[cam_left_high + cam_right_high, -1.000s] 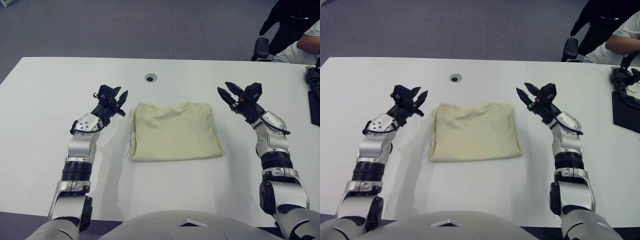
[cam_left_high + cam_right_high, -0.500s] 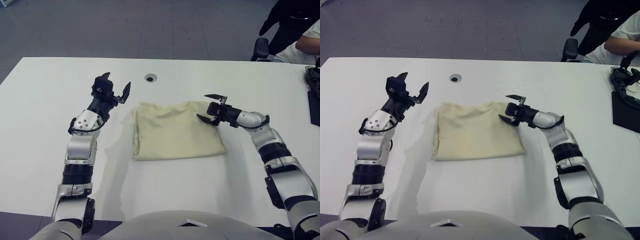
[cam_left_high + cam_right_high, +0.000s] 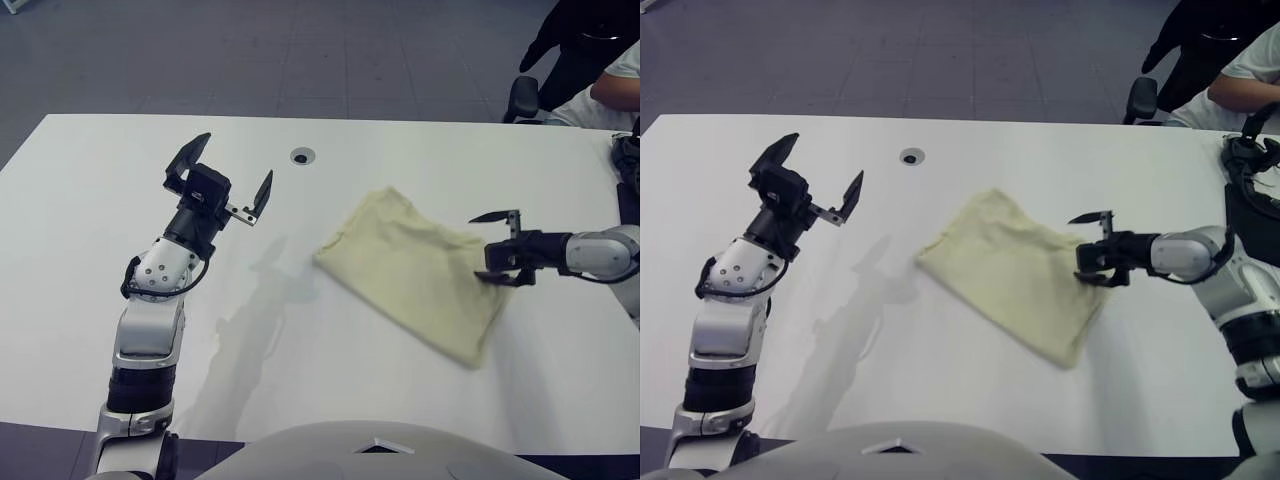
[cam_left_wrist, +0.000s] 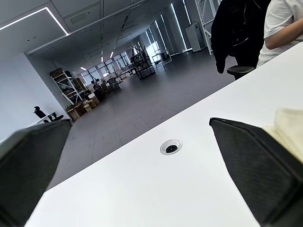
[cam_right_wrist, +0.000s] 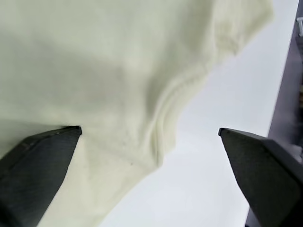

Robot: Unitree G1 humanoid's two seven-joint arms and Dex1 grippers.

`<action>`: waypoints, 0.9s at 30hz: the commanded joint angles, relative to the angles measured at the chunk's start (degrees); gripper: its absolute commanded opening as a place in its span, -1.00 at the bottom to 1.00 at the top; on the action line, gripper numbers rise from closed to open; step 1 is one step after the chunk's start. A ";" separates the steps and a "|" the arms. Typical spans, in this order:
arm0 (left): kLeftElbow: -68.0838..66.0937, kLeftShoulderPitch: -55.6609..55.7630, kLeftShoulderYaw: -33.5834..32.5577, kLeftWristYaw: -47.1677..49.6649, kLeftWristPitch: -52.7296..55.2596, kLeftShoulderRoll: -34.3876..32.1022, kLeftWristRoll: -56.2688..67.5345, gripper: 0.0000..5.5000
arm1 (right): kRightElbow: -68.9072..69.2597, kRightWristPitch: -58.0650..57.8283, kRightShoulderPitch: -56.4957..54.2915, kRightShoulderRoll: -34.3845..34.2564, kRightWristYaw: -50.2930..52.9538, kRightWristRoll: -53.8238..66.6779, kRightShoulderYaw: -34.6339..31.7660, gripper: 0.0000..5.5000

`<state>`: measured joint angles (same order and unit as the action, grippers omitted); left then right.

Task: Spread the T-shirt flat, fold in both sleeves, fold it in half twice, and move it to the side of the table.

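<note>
The pale yellow T-shirt (image 3: pixel 415 270) lies folded into a small rectangle on the white table (image 3: pixel 80 250), turned at an angle, right of the middle. My right gripper (image 3: pixel 478 247) is at its right edge, low over the table, open. In the right wrist view the cloth (image 5: pixel 118 71) sits between the spread fingers, under one of them. My left gripper (image 3: pixel 239 155) hangs open above the table to the left of the shirt, well apart from it. The left wrist view catches a corner of the shirt (image 4: pixel 289 127).
A round cable hole (image 3: pixel 301 155) sits in the table behind the shirt. Dark equipment (image 3: pixel 1250 190) lies at the table's right edge. A chair (image 3: pixel 1140 98) and a seated person are beyond the far right corner.
My right gripper swung in to the shirt's right edge, then moved right; the shirt slid right and turned with it. My left gripper rose and opened wider.
</note>
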<state>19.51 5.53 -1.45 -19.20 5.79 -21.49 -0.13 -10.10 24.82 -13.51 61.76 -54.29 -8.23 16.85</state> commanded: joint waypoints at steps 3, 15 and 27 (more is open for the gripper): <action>2.94 -1.55 2.36 -0.69 1.19 -0.44 -1.47 0.96 | 10.81 -2.69 6.82 -7.30 -2.40 2.48 4.76 0.96; 1.53 -2.53 4.01 -0.75 0.74 -0.34 -1.75 0.96 | 6.89 5.21 4.17 -21.67 9.21 -1.12 6.11 0.96; 7.05 -13.19 -3.12 -7.90 -19.79 -11.73 -3.37 0.96 | 17.53 4.93 6.62 -25.51 12.84 17.20 -7.06 0.96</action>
<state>24.44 -2.73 -1.74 -24.28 -8.27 -29.40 -3.17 5.33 29.34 -9.67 34.69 -40.72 7.03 12.56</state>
